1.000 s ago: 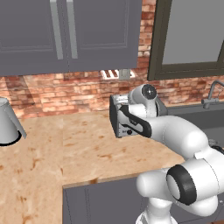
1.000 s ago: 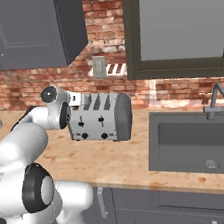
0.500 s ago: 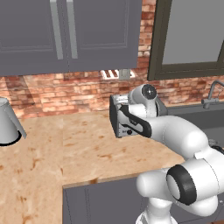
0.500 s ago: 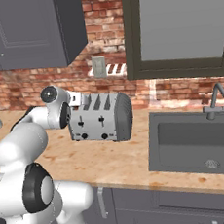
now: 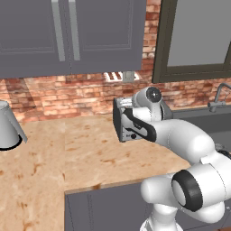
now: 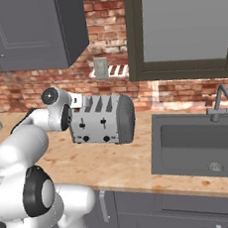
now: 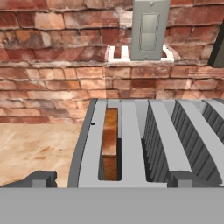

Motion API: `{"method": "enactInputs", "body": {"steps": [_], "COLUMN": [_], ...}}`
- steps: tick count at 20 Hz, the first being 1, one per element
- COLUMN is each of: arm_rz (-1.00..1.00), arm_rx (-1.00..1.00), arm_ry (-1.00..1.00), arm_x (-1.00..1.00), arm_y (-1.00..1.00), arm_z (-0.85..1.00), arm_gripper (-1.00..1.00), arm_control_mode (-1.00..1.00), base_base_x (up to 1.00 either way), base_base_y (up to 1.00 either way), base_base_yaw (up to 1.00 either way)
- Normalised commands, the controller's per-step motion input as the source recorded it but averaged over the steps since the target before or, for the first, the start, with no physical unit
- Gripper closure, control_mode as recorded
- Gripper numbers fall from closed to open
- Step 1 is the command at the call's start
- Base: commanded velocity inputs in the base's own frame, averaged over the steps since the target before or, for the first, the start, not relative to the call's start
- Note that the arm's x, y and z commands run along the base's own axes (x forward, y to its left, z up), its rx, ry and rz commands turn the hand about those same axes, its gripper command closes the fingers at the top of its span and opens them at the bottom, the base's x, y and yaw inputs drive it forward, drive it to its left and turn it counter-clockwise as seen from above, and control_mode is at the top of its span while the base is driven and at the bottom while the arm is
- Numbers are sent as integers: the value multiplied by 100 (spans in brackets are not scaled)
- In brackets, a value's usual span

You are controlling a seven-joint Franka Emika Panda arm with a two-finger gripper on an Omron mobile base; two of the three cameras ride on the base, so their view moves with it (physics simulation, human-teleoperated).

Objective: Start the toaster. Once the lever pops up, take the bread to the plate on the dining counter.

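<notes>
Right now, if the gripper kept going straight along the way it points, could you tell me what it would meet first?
Most likely the top of the toaster: the open gripper looks along it, fingertips straddling the slot holding the bread. Beyond lies the brick wall with its outlet. Depth is unclear, so it might skim over.

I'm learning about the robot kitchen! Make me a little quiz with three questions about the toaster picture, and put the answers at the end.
1. True or false: the bread sits on the counter beside the toaster.
2. In the hand view, which slot holds the bread: A) the left slot, B) the right slot, C) neither?
3. Fill in the blank: to the right of the toaster in the right base view, set into the counter, is a dark ____ with a faucet.

Key:
1. False; it stands down in a toaster slot.
2. A
3. sink
</notes>
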Motion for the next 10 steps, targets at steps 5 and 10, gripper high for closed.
{"method": "enactInputs", "body": {"steps": [5,10], "arm_rz": [0,0], "arm_rx": [0,0], "arm_ry": [0,0], "arm_x": [0,0], "arm_y": [0,0], "arm_z": [0,0], "arm_gripper": [-100,-100], "arm_control_mode": [-100,-100], "base_base_x": [0,0], "base_base_y": [0,0], "base_base_yaw": [0,0]}}
